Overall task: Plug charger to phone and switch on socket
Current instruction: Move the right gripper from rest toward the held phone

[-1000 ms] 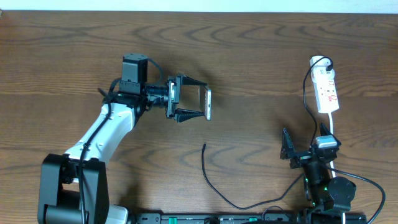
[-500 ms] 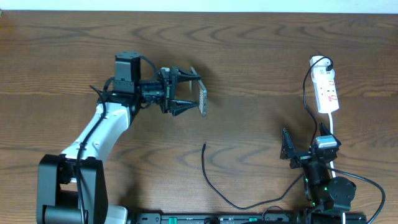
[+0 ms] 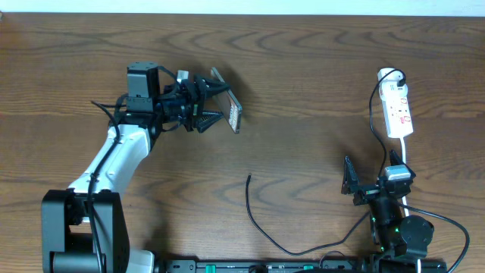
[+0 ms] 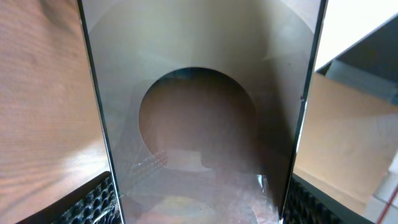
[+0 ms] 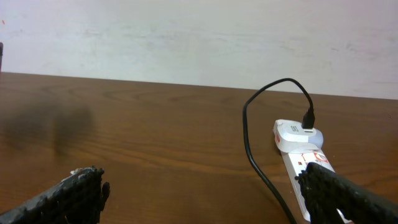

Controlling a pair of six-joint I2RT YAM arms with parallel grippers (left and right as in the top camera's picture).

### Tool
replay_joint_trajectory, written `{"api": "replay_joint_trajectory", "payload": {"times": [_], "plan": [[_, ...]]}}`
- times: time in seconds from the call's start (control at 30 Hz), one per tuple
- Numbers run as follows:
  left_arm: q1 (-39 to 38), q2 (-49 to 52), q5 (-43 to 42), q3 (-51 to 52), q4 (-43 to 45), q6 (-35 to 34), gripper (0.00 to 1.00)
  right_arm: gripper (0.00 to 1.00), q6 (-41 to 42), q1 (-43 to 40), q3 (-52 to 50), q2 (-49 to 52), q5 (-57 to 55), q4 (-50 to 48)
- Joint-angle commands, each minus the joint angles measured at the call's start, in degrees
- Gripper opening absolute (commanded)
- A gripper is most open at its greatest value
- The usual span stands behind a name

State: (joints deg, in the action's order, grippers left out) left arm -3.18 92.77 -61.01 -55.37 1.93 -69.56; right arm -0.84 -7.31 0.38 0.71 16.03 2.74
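Observation:
My left gripper (image 3: 218, 108) is shut on the phone (image 3: 232, 114), holding it tilted above the table at the upper left. In the left wrist view the phone's glossy face (image 4: 199, 124) fills the frame between the two fingers (image 4: 93, 199). The charger (image 3: 248, 199), a thin black cable, lies on the table with its free tip toward the middle, below and right of the phone. The white socket (image 3: 397, 110) lies at the far right and also shows as a socket (image 5: 298, 149) in the right wrist view. My right gripper (image 3: 373, 171) stands open just below it, empty (image 5: 205, 199).
A black lead (image 5: 249, 143) is plugged into the socket's far end and loops back toward my right arm. A pale wall (image 5: 199, 37) rises behind the brown wooden table (image 3: 318, 68).
My left gripper has carried the phone leftward and toward the table's far edge, turning it from upright to slanted. The right arm, charger and socket have not moved.

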Motion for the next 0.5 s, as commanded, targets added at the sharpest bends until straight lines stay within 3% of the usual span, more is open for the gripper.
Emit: {"api": "replay_joint_trajectory", "payload": {"times": [0.0,0.2,0.47], "plan": [[1.16,-1.42,2.45,-1.44,0.52,2.05,0.08,0.99,-0.5,0.24,-0.07,-0.28,-0.07,0.26],[2.25,-1.42,3.67,-1.09,0.55,2.03,0.07,0.99,-0.24,0.24,-0.07,-0.28,0.31,-0.39],[3.41,-1.38,4.55,-1.09,0.55,2.05,0.07,0.99,11.85,0.24,2.89,0.33,3.13,-3.13]]}}
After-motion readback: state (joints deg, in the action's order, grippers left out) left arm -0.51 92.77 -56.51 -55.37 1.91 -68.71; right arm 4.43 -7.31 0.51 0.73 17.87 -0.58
